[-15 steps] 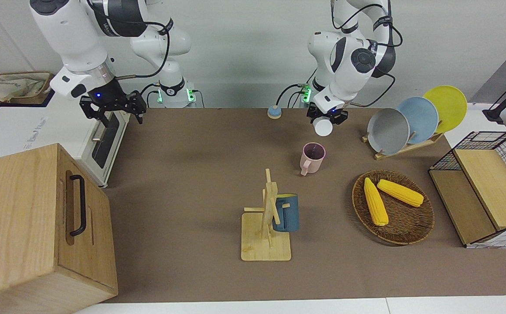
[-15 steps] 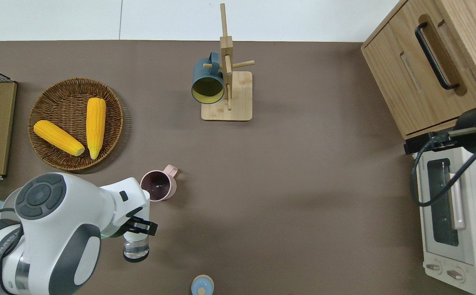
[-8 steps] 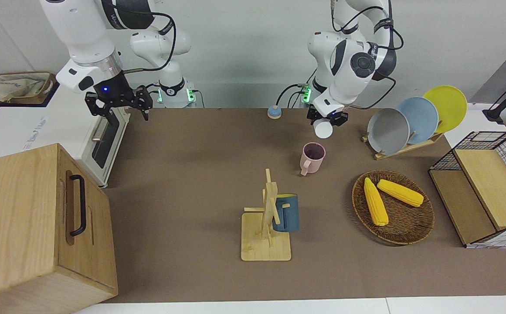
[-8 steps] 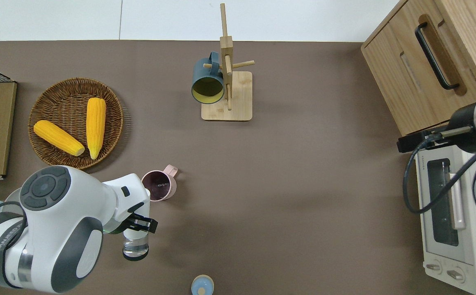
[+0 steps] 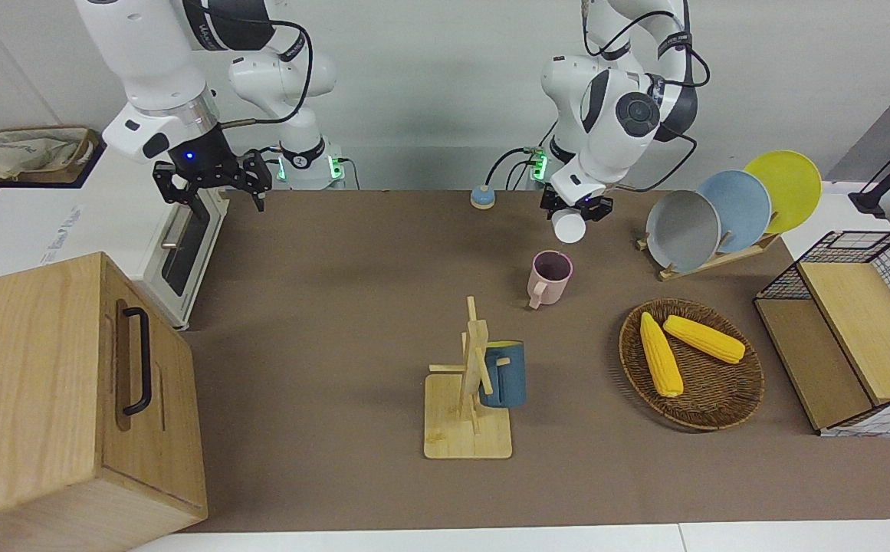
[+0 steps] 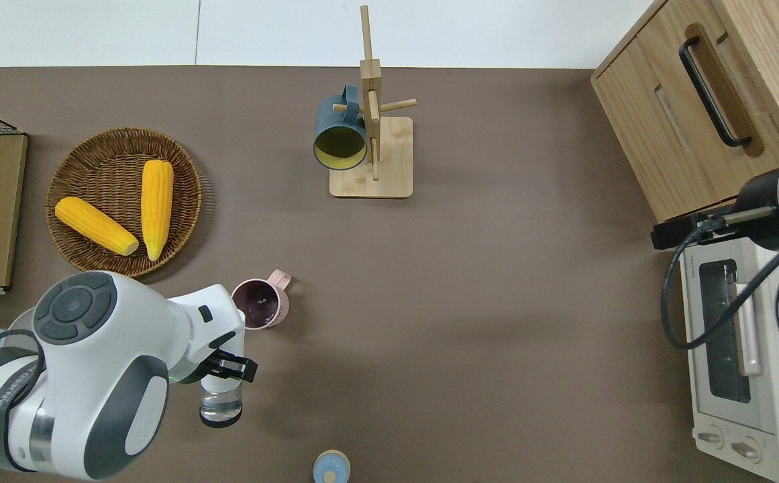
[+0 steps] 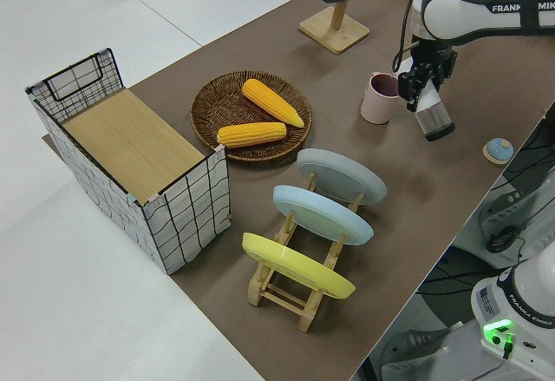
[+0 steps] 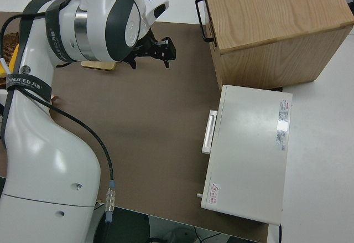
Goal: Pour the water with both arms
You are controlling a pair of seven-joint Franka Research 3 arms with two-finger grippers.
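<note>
Overhead view is showing the left gripper (image 6: 227, 367) clamping a water bottle (image 6: 221, 402) beside the pink mug (image 6: 260, 304), likely righting it after pouring, while the right gripper (image 5: 213, 178), jaws spread empty, is hanging idle.

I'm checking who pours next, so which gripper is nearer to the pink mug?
Left. The left gripper, shut on the clear bottle, is up in the air just beside the pink mug. The right gripper is at the toaster oven, at the right arm's end of the table.
</note>
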